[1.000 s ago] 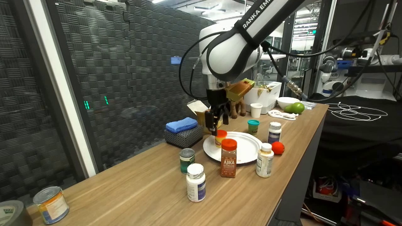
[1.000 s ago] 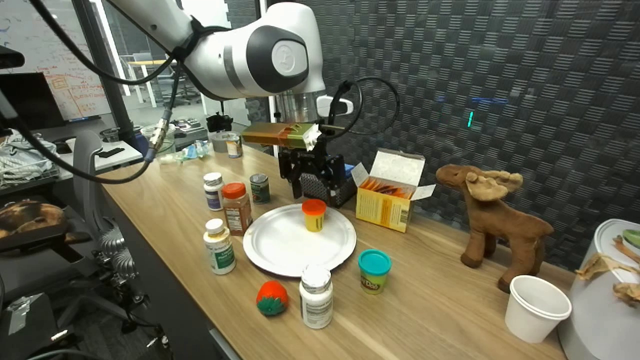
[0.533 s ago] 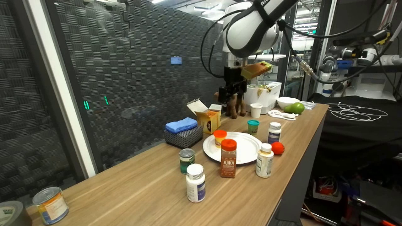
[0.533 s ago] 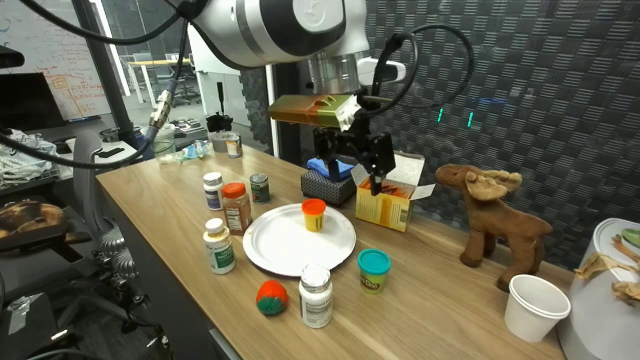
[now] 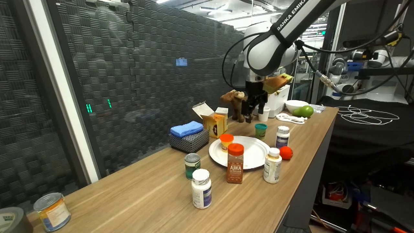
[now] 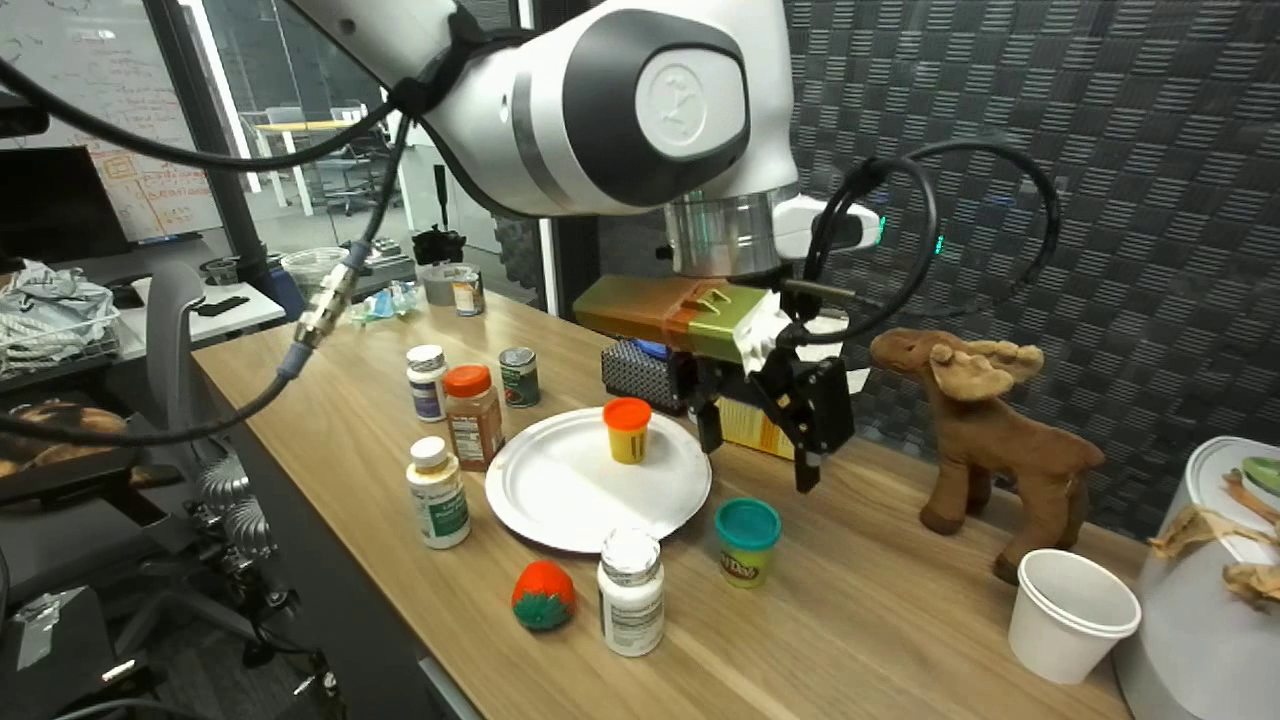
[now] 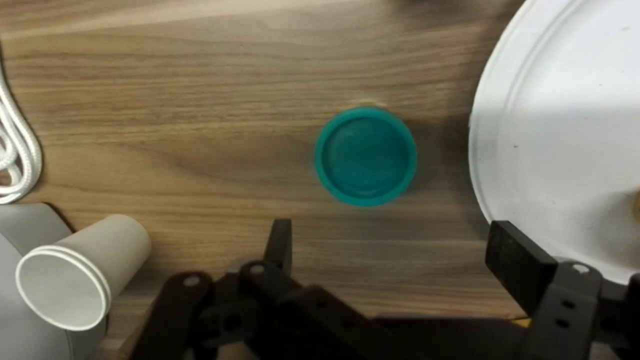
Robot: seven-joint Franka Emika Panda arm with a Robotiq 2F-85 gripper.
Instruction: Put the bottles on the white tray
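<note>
A white plate (image 5: 255,153) lies on the table and also shows in an exterior view (image 6: 560,500). A yellow tub with a red lid (image 6: 627,435) stands upright on it. A teal-lidded tub (image 6: 747,545) stands beside the plate; its lid shows in the wrist view (image 7: 366,157). My gripper (image 6: 758,458) is open and empty, above the table near the teal-lidded tub; its fingertips (image 7: 390,232) lie off to one side of the lid. A red-capped spice bottle (image 5: 235,166) and white bottles (image 5: 201,191), (image 5: 272,168), (image 6: 632,600) stand upright around the plate.
A small can (image 5: 192,165), a red strawberry toy (image 6: 544,597), an opened yellow box (image 5: 215,124) and a dark box with blue cloth (image 5: 189,137) stand near the plate. A toy moose (image 6: 990,430), white cups (image 6: 1072,615) and a white cord (image 7: 17,145) are farther along.
My open gripper has moved away from beside the red-lidded tub, first up, then down toward the teal-lidded tub. The tubs, bottles and plate stay in place.
</note>
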